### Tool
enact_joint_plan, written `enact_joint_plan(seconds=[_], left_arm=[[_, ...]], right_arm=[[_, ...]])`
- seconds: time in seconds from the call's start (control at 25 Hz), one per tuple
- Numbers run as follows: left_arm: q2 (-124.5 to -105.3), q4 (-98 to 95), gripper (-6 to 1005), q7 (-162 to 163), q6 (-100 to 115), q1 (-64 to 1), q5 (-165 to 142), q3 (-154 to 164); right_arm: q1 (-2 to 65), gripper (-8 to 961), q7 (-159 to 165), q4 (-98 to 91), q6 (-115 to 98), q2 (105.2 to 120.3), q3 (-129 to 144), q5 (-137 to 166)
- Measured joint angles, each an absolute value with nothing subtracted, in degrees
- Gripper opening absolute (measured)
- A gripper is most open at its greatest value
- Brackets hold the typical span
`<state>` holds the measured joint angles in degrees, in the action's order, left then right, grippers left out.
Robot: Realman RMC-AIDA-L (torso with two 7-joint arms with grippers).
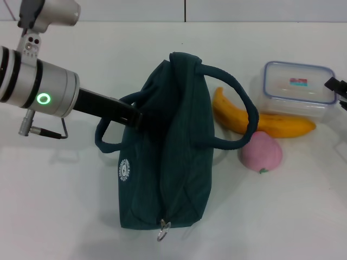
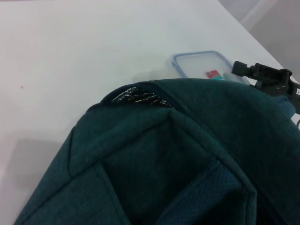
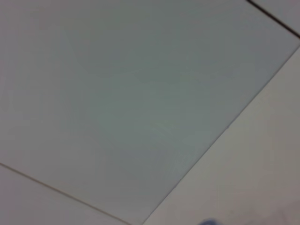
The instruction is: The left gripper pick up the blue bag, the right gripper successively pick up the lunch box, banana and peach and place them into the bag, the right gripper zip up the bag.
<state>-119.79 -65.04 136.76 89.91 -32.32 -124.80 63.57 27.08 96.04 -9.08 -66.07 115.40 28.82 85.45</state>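
The blue bag point(image 1: 173, 157) stands in the middle of the table, zipper pull point(image 1: 163, 232) toward me, one handle point(image 1: 238, 116) arching to the right. My left gripper point(image 1: 136, 117) comes in from the left and is shut on the bag's left rim, with the other handle point(image 1: 108, 138) passing beneath it. Up close in the left wrist view is the bag's fabric point(image 2: 178, 159). Right of the bag lie the banana point(image 1: 271, 123) and the pink peach point(image 1: 261, 153). Behind them is the lunch box point(image 1: 298, 86) point(image 2: 201, 68). My right gripper point(image 1: 337, 86) point(image 2: 265, 77) hovers at the box's right end.
The white table point(image 1: 65, 195) stretches left of the bag and in front of it. The right wrist view holds only a pale flat surface with seams. The bag's right handle hangs over the banana's left end.
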Motion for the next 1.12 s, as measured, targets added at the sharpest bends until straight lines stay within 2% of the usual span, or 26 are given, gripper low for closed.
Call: enact_joint_plan(seconds=[0.24,0.48,0.72,1.12], left_arm=[[-119.79,-65.04,76,136.81,89.91,-32.48,-124.8,63.66],[-119.79,-65.04,76,136.93,89.89,-32.53,-124.8,63.65],[-119.79,-65.04,77,136.93,89.74,-32.86,-124.81,63.63],[-119.79,-65.04,77,137.11,89.66,-32.96,-124.81,63.63]], right_arm=[[27.56,355,96.12,-7.98,-66.64,115.47,28.65,85.38],[27.68,266,97.98,-7.57,-68.48,115.49,28.39,85.29],[27.69,225,99.79,-7.56,-71.38,115.55,28.44,85.18],[27.79,213,108.61,-4.74,-72.31,115.85,28.21,82.88]])
